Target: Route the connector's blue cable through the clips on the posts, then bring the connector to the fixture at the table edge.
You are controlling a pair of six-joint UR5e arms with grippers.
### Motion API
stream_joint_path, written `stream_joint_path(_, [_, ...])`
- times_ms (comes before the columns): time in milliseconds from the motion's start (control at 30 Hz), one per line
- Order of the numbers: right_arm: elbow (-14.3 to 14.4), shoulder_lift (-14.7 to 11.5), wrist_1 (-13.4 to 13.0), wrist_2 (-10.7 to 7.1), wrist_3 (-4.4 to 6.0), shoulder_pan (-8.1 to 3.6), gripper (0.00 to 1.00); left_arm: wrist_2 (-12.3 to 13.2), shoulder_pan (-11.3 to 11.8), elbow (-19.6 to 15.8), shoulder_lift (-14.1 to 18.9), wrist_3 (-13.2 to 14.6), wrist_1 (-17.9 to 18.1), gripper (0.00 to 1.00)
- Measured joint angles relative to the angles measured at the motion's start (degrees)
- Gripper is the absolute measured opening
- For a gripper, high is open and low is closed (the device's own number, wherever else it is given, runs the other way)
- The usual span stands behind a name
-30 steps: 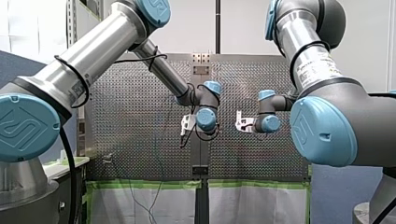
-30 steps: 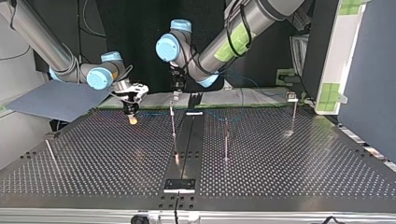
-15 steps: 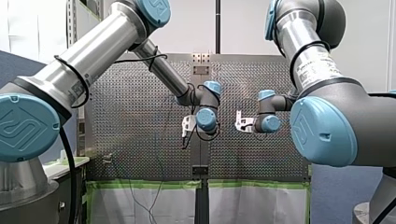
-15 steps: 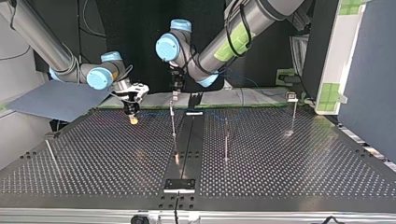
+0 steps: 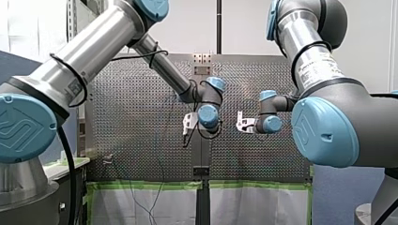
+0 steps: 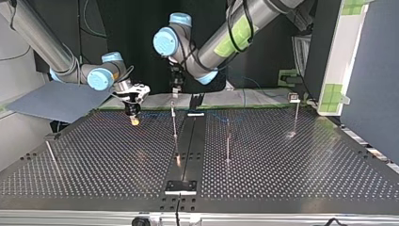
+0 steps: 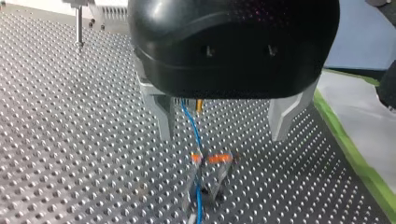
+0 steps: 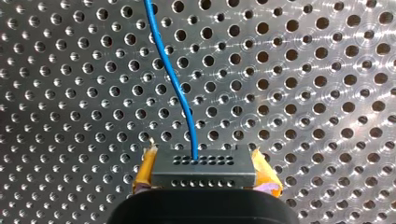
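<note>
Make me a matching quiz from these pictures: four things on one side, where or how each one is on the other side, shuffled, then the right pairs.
Things:
1. thin blue cable
2. grey connector block
3. my left gripper
4. green tape strip

States:
A. runs along the perforated table's edge
B. fingers open, orange-levered clip ahead of them
C. held between my right gripper's yellow pads
D. leaves the connector's face

Pairs: 1-D, 2-C, 3-B, 4-A

Front view bright, even; white wall (image 5: 244, 28). Top view: dark bkgd, overhead light, glare streaks on table (image 6: 306, 160). Wrist views: table glints, soft shadows.
</note>
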Motion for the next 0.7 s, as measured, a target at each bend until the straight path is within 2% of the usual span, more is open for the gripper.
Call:
stream_joint_path(133, [0.0,0.0,0.2,-0.01,0.0,0.0,0.0,-1.6,-2.2,-2.2,2.3,0.0,1.2,1.0])
stream_joint_path(333, [0.0,0.0,0.5,0.0,0.0,0.18,0.0,-1.6,-5.2,-5.6,5.7,-1.1,2.9,1.0])
stream_joint_path(700, [0.0,0.0,1.2,0.0,0.0,0.28,0.0,0.8,-5.8,-11.0,11.1,-5.6,6.8,1.0])
